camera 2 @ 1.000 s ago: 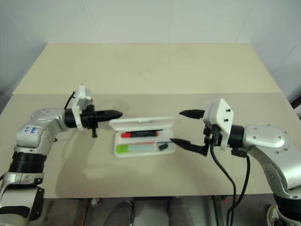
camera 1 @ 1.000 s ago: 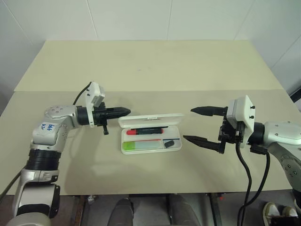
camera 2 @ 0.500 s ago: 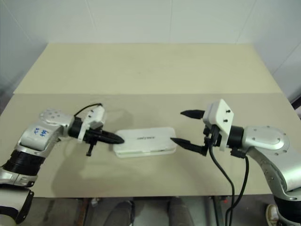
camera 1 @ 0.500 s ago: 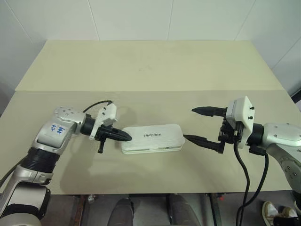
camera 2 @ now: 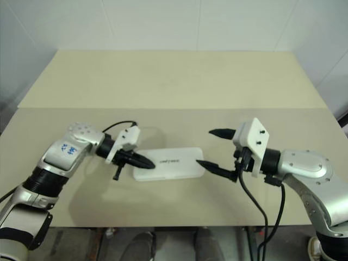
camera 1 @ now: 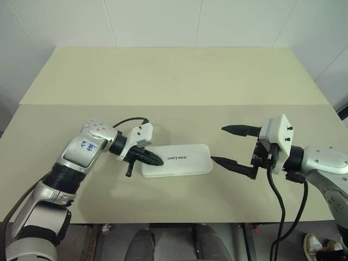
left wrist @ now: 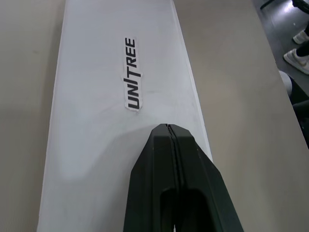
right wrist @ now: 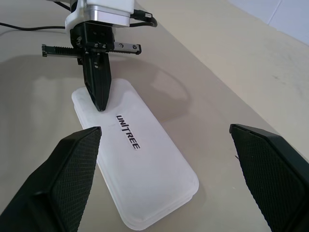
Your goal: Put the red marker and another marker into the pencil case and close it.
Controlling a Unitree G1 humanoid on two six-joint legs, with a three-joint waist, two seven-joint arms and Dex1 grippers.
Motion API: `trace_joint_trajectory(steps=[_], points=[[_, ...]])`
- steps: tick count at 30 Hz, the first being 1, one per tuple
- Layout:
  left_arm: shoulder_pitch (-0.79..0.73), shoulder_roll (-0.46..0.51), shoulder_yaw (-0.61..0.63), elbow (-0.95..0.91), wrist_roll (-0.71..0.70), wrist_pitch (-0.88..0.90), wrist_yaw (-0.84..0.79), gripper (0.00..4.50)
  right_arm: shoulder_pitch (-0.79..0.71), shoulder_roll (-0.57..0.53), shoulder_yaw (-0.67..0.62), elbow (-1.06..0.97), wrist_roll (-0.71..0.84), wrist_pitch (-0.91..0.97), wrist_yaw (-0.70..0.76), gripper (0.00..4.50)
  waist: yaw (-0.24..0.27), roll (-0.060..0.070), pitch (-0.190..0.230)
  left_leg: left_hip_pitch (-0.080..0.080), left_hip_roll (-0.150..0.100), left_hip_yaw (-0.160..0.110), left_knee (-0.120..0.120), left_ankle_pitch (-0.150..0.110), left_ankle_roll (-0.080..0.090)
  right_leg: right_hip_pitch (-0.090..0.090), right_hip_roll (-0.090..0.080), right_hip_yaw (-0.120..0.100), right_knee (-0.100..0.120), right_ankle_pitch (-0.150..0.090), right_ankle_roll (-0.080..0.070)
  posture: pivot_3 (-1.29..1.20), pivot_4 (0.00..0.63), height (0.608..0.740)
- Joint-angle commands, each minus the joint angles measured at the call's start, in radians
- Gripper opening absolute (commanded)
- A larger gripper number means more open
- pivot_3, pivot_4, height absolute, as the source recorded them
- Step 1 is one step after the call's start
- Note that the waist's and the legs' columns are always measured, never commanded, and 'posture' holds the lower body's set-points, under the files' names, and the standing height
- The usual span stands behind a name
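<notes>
The white pencil case (camera 1: 182, 159) lies shut and flat on the table, its dark logo facing up. My left gripper (camera 1: 157, 162) is shut, and its tip rests on the left end of the lid (left wrist: 101, 96). My right gripper (camera 1: 218, 144) hangs open just to the right of the case, one finger high and one low, touching nothing. From the right wrist, the case (right wrist: 145, 169) lies between that gripper's fingers (right wrist: 72, 164), with the left gripper (right wrist: 100, 104) at its far end. The red marker and the other marker are hidden.
The beige table (camera 1: 174, 76) stretches back to a white wall, with a seam running across it behind the case. Its front edge (camera 1: 174, 223) is close below the case. A black cable (camera 1: 128, 120) loops over my left wrist.
The case's lid has come down from open to shut, covering the markers. My left gripper swung right and down onto the lid's left end. The right gripper stayed still.
</notes>
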Motion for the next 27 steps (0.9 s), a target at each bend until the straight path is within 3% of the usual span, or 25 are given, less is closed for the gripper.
trace_joint_trajectory(steps=[1,8,15,20,25,27], points=[[-0.018,-0.008,-0.033,-0.018,0.035,0.038,0.009,0.03,0.001,0.009,-0.018,-0.034,0.0,-0.025,-0.018,4.5,0.0,0.0,0.0,0.0,0.0,0.0,0.0,0.0,0.0,0.0,0.0,0.0,0.0,0.0,0.0,0.0,0.15,0.74],[-0.027,-0.005,-0.044,-0.049,0.04,0.098,0.024,0.03,-0.01,0.025,0.0,-0.029,0.002,-0.017,-0.028,4.5,0.0,0.0,0.0,0.0,0.0,0.0,0.001,0.0,0.0,0.0,0.0,0.0,0.0,0.0,0.0,0.0,0.15,0.74],[-0.075,-0.088,-0.075,-0.02,0.053,0.136,0.064,0.03,-0.026,0.036,0.019,-0.021,-0.001,-0.01,-0.04,4.5,0.002,0.0,0.0,-0.001,0.0,0.0,0.005,0.0,0.0,0.001,0.0,0.0,0.0,0.001,0.001,0.0,0.15,0.74],[-0.064,-0.088,-0.062,-0.049,0.032,0.166,0.065,0.03,-0.016,0.039,0.014,-0.028,0.005,-0.006,-0.046,4.5,-0.002,0.0,0.0,-0.001,0.0,0.0,0.006,0.0,0.001,0.001,0.0,0.0,0.001,0.001,0.002,0.0,0.15,0.74],[-0.027,-0.058,0.04,-0.085,-0.051,0.205,0.056,0.03,-0.009,0.03,-0.001,-0.01,0.024,0.01,-0.038,4.5,-0.003,0.0,0.0,-0.001,0.0,0.0,0.006,-0.001,0.001,0.001,0.0,0.001,0.001,0.001,0.002,0.0,0.15,0.74],[0.01,-0.035,0.15,-0.108,-0.136,0.175,0.026,0.03,-0.018,0.024,-0.01,0.007,0.02,0.008,-0.038,4.5,-0.003,0.0,0.0,-0.002,0.0,0.0,0.006,-0.001,0.001,0.0,0.0,0.001,0.001,0.001,0.002,0.0,0.15,0.74]])
